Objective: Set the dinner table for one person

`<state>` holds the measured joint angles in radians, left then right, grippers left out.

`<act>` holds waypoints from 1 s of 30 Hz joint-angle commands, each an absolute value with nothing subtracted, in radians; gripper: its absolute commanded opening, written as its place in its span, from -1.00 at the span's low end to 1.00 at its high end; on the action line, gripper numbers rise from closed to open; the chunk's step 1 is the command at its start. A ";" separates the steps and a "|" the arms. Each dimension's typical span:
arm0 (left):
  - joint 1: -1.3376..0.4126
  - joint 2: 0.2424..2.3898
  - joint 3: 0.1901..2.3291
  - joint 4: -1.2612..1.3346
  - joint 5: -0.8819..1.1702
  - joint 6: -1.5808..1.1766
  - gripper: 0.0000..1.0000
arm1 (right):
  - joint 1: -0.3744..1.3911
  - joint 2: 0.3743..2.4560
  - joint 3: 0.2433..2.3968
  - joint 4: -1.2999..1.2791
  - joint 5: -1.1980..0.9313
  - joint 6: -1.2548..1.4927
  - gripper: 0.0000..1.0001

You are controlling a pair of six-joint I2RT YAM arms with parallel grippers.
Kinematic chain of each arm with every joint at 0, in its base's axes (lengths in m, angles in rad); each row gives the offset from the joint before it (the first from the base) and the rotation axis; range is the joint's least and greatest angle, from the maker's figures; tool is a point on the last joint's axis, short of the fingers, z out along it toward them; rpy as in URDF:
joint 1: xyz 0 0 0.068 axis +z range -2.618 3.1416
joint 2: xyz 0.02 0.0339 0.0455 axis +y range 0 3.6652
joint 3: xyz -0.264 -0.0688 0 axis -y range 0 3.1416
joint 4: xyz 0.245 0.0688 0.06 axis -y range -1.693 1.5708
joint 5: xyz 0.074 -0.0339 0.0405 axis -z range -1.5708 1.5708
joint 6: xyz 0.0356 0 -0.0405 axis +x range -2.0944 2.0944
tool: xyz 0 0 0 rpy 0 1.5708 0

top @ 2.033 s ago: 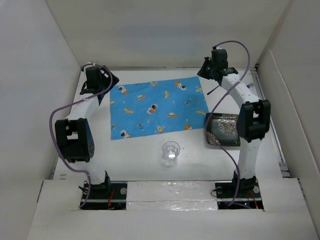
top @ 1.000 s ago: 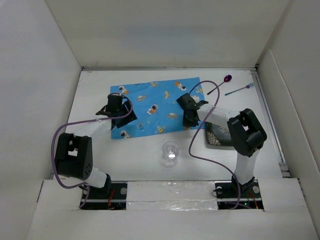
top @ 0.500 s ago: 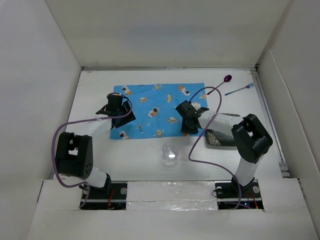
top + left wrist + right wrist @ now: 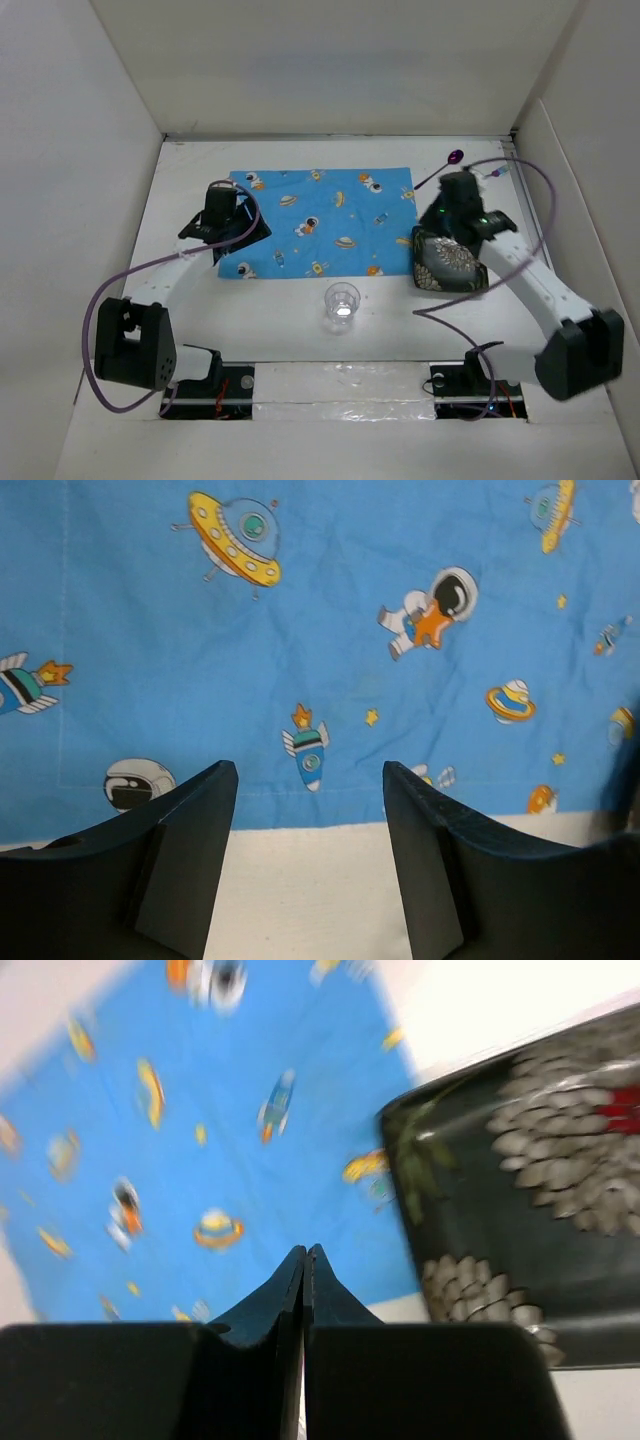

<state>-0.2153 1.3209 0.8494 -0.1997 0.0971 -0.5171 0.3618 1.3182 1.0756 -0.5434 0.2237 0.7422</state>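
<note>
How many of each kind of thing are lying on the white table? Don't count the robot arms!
Cloth: 1, the blue space-print cloth
Plate: 1, the dark flowered plate
Glass: 1, the clear glass
Spoon: 1, the purple spoon
Other utensil: 1, the thin utensil, partly hidden, kind unclear
Total: 5

We see matte white walls: a back wall [image 4: 330,70] at 12 o'clock, a side wall [image 4: 70,200] at 9, a slanted panel [image 4: 585,230] at 3. A white ledge [image 4: 340,445] lies at 6.
</note>
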 commanded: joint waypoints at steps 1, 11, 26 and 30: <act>-0.241 1.252 0.893 -0.225 0.178 -0.492 0.13 | 0.211 1.118 0.872 -0.489 0.160 0.915 -1.00; -0.293 1.239 1.008 -0.233 0.324 -0.482 -1.00 | -0.143 0.942 0.677 -0.698 0.029 1.083 0.28; -0.293 1.256 1.002 -0.218 0.413 -0.479 -0.55 | -0.143 0.960 0.474 -0.622 0.025 1.322 0.45; -0.293 1.264 1.003 -0.212 0.413 -0.482 -0.55 | -0.143 1.000 0.443 -0.519 0.029 1.368 0.39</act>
<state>-0.2947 1.2667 0.9897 -0.2363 0.3889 -0.4870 -0.1379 0.9836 0.4515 -0.6331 0.0227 1.3071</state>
